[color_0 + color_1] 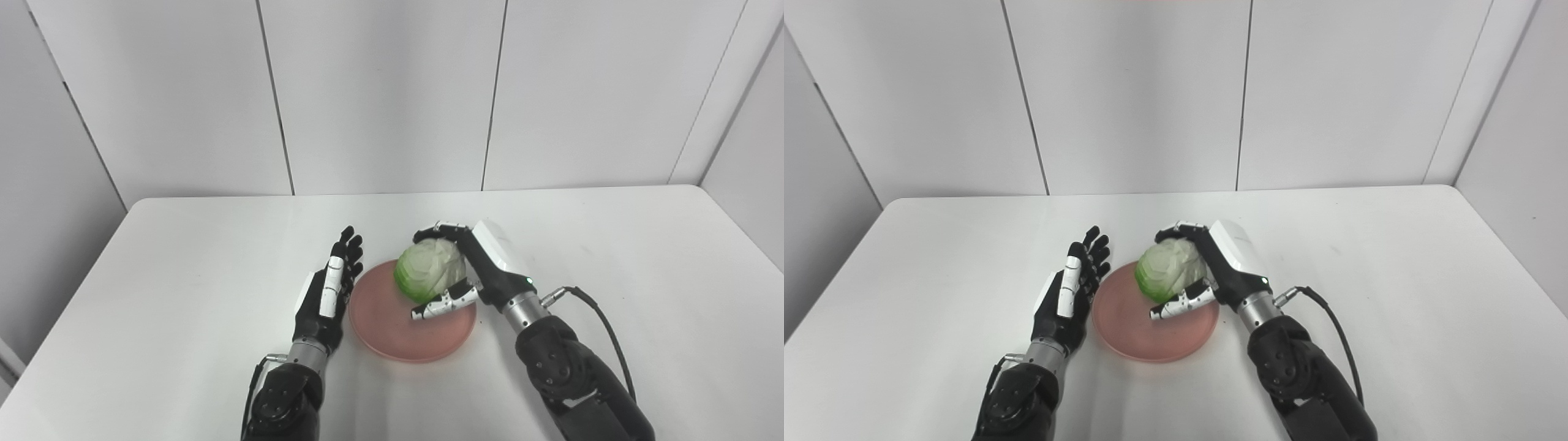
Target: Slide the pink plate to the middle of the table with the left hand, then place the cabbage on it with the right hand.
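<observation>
A pink plate (392, 331) lies on the white table (184, 257) near the middle, toward the front. A pale green cabbage (429, 268) is over the plate's far right part, held in my right hand (474, 266), whose fingers wrap over its top and whose thumb (444, 303) runs under its front. I cannot tell if the cabbage touches the plate. My left hand (331, 288) is open, fingers straight and apart, right beside the plate's left edge and holding nothing. The plate (1151, 331), cabbage (1170, 272) and both hands also show in the right eye view.
The table's rounded far edge meets grey wall panels (380, 92). A black cable (603, 318) loops from my right wrist. Nothing else stands on the table.
</observation>
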You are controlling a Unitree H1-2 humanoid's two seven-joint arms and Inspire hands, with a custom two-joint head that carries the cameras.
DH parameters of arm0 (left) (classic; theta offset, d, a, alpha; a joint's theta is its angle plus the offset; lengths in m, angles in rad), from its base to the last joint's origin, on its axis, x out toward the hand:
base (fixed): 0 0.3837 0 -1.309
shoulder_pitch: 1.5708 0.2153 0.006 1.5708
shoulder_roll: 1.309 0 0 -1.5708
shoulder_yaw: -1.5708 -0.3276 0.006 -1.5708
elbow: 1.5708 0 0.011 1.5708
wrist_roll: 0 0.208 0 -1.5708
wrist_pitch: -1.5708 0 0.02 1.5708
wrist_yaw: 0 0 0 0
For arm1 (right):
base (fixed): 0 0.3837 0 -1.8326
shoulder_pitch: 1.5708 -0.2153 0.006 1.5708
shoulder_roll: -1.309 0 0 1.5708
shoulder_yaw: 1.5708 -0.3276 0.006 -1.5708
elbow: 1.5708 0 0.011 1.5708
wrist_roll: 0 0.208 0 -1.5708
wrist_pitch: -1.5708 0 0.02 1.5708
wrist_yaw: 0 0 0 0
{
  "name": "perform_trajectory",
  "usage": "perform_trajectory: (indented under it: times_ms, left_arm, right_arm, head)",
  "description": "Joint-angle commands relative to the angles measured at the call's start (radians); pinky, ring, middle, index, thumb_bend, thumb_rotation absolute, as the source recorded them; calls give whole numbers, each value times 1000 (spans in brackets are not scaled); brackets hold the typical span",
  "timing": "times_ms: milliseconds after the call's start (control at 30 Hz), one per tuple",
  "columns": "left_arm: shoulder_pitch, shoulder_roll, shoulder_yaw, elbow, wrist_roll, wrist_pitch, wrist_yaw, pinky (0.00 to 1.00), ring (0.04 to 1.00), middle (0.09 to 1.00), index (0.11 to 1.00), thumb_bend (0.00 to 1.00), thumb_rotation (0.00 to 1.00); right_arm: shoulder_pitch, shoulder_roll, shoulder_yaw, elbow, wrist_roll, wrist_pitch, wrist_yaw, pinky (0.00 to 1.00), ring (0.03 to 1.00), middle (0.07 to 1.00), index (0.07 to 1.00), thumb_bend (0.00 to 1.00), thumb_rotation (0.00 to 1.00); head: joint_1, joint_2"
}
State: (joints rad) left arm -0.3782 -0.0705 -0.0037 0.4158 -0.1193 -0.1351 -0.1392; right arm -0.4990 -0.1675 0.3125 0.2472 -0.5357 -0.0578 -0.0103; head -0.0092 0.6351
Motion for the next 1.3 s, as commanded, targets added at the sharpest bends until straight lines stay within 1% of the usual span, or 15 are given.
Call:
perform_trajectory:
  times_ms: [0,233,400,433,467,500,567,633,700,733,867,967,1133,1167,1267]
  left_arm:
    - [28,-19,-11,31,8,-27,7,992,995,980,980,776,1000]
    - [30,-15,-15,25,1,-21,4,998,1000,987,987,774,1000]
    - [33,-15,-19,22,4,-21,3,998,1000,992,991,776,1000]
    - [34,-14,-20,22,4,-22,3,997,999,993,990,774,1000]
    - [34,-14,-20,23,4,-22,4,996,996,992,989,775,1000]
    - [33,-14,-19,26,3,-23,3,995,995,991,988,776,1000]
    - [31,-14,-17,35,-2,-32,-1,993,995,993,986,785,1000]
    - [29,-13,-17,43,-2,-41,-2,981,987,990,981,776,1000]
    - [29,-13,-17,44,-5,-41,-5,978,984,988,979,772,1000]
    - [30,-13,-16,43,-7,-40,-6,976,985,989,978,774,1000]
    - [31,-13,-15,45,-14,-37,-8,986,992,991,977,777,1000]
    - [32,-11,-13,42,-18,-36,-12,999,1000,996,981,772,1000]
    - [37,-7,-12,23,-22,-17,-15,1000,1000,1000,987,770,1000]
    - [38,-7,-12,21,-24,-16,-15,1000,1000,1000,992,766,1000]
    - [40,-5,-12,12,-23,-11,-15,1000,1000,1000,995,765,1000]
  right_arm:
    - [-58,10,3,0,-7,-56,-16,369,439,513,484,517,0]
    - [-60,6,40,73,-70,-92,-46,320,412,508,507,516,0]
    - [-52,1,52,104,-103,-120,-81,373,416,520,536,513,0]
    - [-47,-3,54,98,-113,-124,-87,406,498,612,514,515,83]
    - [-43,-5,55,94,-120,-127,-90,482,600,695,656,597,184]
    - [-38,-7,56,88,-125,-132,-96,522,652,738,729,639,238]
    - [-29,-9,52,75,-125,-145,-102,660,797,847,856,672,428]
    - [-23,-9,45,66,-110,-169,-102,779,890,922,931,692,543]
    - [-18,-11,39,57,-96,-188,-101,812,914,943,951,698,571]
    - [-15,-13,37,53,-89,-197,-100,873,961,977,980,711,591]
    - [4,-15,17,30,-71,-241,-116,954,998,999,999,737,622]
    - [19,-17,-3,24,-32,-284,-115,994,1000,1000,1000,747,731]
    - [42,-14,-44,43,51,-376,-123,1000,1000,1000,1000,779,810]
    - [47,-10,-54,48,68,-391,-126,985,1000,1000,1000,815,825]
    - [70,12,-91,56,93,-401,-156,944,1000,1000,1000,835,832]
  head:
    - [1,-1]
    - [-9,-1]
    - [-13,1]
    - [-15,2]
    - [-16,2]
    - [-19,1]
    - [-22,1]
    - [-25,0]
    - [-26,0]
    - [-26,0]
    - [-31,-1]
    - [-33,1]
    - [-36,3]
    - [-36,3]
    - [-40,5]
